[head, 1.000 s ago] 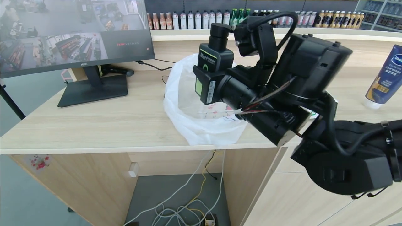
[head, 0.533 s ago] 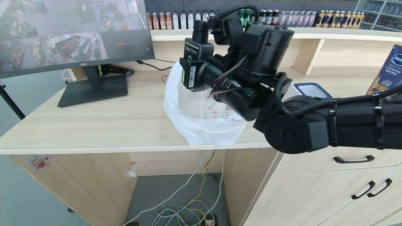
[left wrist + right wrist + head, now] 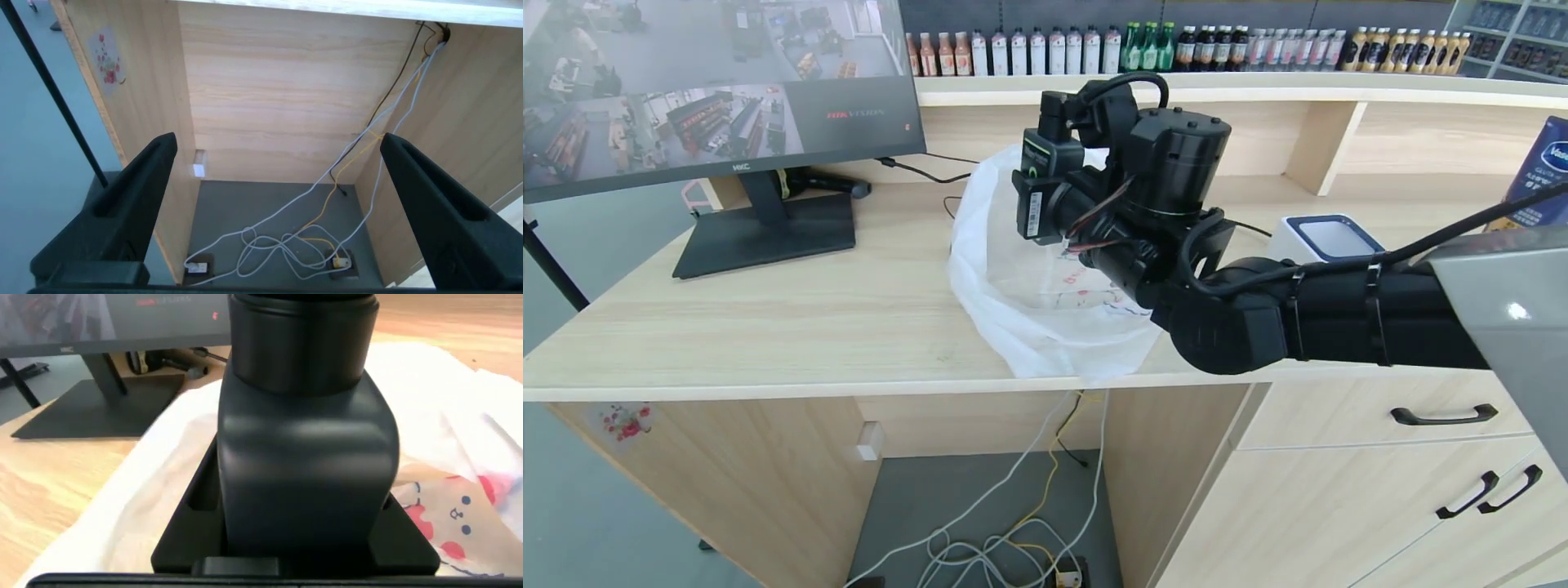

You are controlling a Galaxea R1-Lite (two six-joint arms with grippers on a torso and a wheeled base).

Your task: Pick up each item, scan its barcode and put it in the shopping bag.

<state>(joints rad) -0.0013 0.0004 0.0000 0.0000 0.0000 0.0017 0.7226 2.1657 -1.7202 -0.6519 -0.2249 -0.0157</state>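
Cables (image 3: 286,245) lay tangled on the floor under the desk (image 3: 768,310), and the left gripper (image 3: 278,147) hung low in front of that recess with its jaws spread wide and nothing between them. Up on the desk, the right gripper (image 3: 1045,212) had its jaws clenched on the dark bottle (image 3: 1049,159) (image 3: 306,457), holding it cap-up over the open mouth of the white shopping bag (image 3: 1013,302). A white scanner (image 3: 1327,237) sat just beyond the bag toward the robot's right, a blue bottle (image 3: 1543,171) farther right. A monitor (image 3: 711,82) stood at the left. Behind everything, a shelf carried a row of drinks (image 3: 1094,49).
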